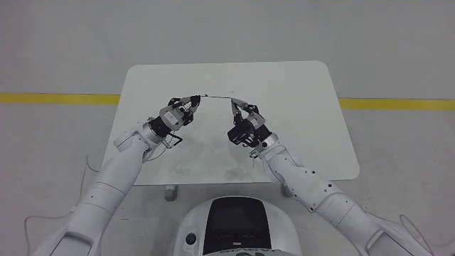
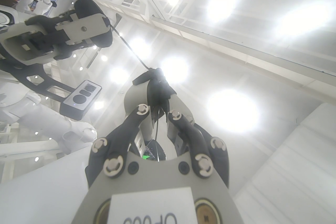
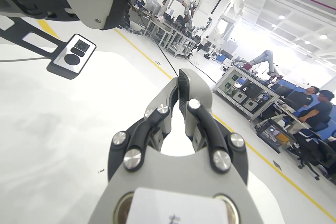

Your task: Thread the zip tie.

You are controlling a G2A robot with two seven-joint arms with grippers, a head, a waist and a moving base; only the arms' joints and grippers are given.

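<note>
Right gripper is pinched shut on one end of the zip tie. The left gripper is clamped on the other, with the strap taut between them above the table. I'd say let go with the right gripper next. There's open tabletop all round, the far edge nearest.

White table with rounded corners, standing on a pale grey floor crossed by a yellow line that passes behind its left and right edges. Top surface plain and matt, with faint grey scuffing toward the middle of the near edge. A small dark speck lies on the surface. A grey foot shows beneath the near edge.
</note>
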